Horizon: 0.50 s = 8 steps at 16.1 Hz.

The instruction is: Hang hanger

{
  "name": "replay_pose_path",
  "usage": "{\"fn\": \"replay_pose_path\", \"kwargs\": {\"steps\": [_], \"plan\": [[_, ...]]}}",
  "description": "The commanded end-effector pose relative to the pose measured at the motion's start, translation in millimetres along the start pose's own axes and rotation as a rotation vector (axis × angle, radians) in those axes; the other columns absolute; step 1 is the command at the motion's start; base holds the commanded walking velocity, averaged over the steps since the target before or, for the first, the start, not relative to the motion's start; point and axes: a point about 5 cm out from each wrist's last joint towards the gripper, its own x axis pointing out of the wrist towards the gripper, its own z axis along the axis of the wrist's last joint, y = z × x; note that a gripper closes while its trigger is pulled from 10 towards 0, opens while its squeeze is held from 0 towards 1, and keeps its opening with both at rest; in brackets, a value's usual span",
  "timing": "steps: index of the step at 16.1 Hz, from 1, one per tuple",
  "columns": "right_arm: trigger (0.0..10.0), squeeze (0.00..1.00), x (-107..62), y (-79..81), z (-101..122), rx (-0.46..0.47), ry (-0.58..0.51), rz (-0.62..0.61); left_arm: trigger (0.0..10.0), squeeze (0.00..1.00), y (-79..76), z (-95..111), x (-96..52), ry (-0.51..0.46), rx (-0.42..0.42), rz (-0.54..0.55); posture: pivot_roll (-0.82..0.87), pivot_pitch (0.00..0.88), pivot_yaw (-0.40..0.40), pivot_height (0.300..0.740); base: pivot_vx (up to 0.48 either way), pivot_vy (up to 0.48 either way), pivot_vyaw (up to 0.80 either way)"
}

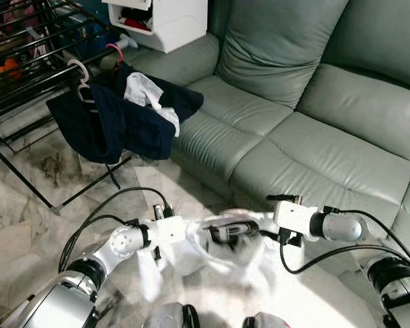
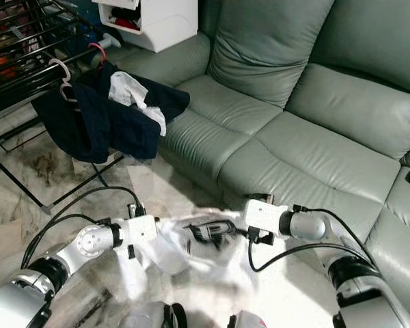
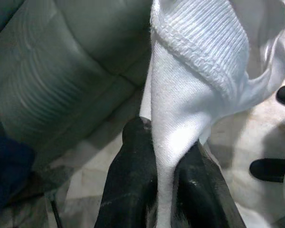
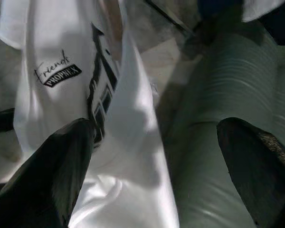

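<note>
Pinching the smooth cloth next to the ribbed knit collar of a soft white T-shirt point(image 3: 190, 90) between its two black fingers, the left gripper point(image 3: 164, 161) holds the cloth up. Opposite it, the right gripper point(image 4: 156, 142) stands spread, one finger against the shirt's black print. Two hangers point(image 1: 82, 78) hook on the black wire rack point(image 1: 27, 61) beyond the left gripper, draped in dark navy clothes, beside the smooth grey-green leather sofa point(image 1: 314, 116).

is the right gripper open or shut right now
Open. The right gripper has its black fingers spread wide beside the white shirt, nothing pinched between them.
</note>
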Motion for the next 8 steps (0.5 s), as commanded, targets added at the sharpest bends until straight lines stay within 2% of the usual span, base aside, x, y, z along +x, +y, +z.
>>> {"fn": "replay_pose_path", "kwargs": {"steps": [1, 2, 3, 4, 5, 6, 8], "plan": [[10.0, 1.00, 1.6, -1.5, 1.9, 0.007, -0.005, 0.031, 10.0, 0.00, 7.0, 7.6, -0.1, -0.048, 0.035, 0.020, -0.10, 0.000, 0.102, 0.740, 0.000, 0.000, 0.00], [10.0, 1.00, 1.8, -0.1, 0.4, 0.035, -0.002, 0.061, 10.0, 0.00, 7.5, 9.5, 0.7, -0.058, 0.035, 0.018, -0.10, 0.000, 0.102, 0.740, 0.000, 0.000, 0.00], [10.0, 0.00, 2.0, 4.1, -2.5, 0.087, 0.005, 0.125, 10.0, 0.00, 7.5, 12.4, 2.0, -0.075, 0.040, 0.015, -0.10, 0.000, 0.103, 0.740, 0.000, 0.000, 0.00], [10.0, 0.00, 2.1, 6.8, -4.3, 0.116, 0.011, 0.166, 10.0, 0.00, 7.2, 14.1, 2.7, -0.085, 0.043, 0.013, -0.10, 0.000, 0.103, 0.740, 0.000, 0.000, 0.00], [3.3, 0.00, 2.3, 8.6, -5.5, 0.125, 0.015, 0.193, 10.0, 0.00, 6.6, 16.0, 3.5, -0.096, 0.047, 0.008, -0.10, 0.000, 0.104, 0.740, 0.000, 0.000, 0.00], [0.0, 0.00, 3.1, 10.0, -6.7, 0.143, 0.024, 0.220, 10.0, 0.00, 6.1, 18.1, 4.5, -0.106, 0.054, 0.003, -0.10, 0.000, 0.102, 0.740, 0.000, 0.000, 0.00], [0.0, 0.00, 3.2, 16.7, -11.4, 0.148, 0.072, 0.313, 10.0, 0.00, 4.9, 21.4, 6.1, -0.123, 0.065, -0.008, -0.09, 0.000, 0.101, 0.740, 0.000, 0.000, 0.00]]}}
